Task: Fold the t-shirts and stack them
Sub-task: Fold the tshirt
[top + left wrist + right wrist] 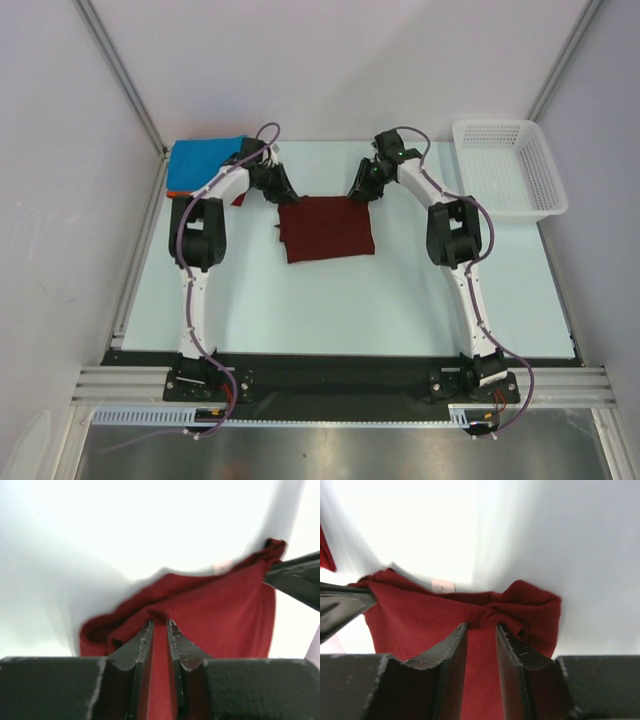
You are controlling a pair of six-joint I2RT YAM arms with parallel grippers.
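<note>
On the maroon t-shirt (420,625), wrist views only: perhaps a label (443,586).

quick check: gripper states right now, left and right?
Left gripper: slightly open and opening, letting go of the maroon t-shirt.
Right gripper: partly open and opening, around a bunched fold of the maroon t-shirt.

In the top view you see only a thin strip of the orange-red t-shirt (174,192); the blue t-shirt (205,160) covers the rest, and the left arm hides the blue t-shirt's right part. The fingertips of the left gripper (278,192) and right gripper (362,190) are too small there to make out. In the right wrist view the pale label (442,586) on the maroon t-shirt (425,620) is too blurred to read.
</note>
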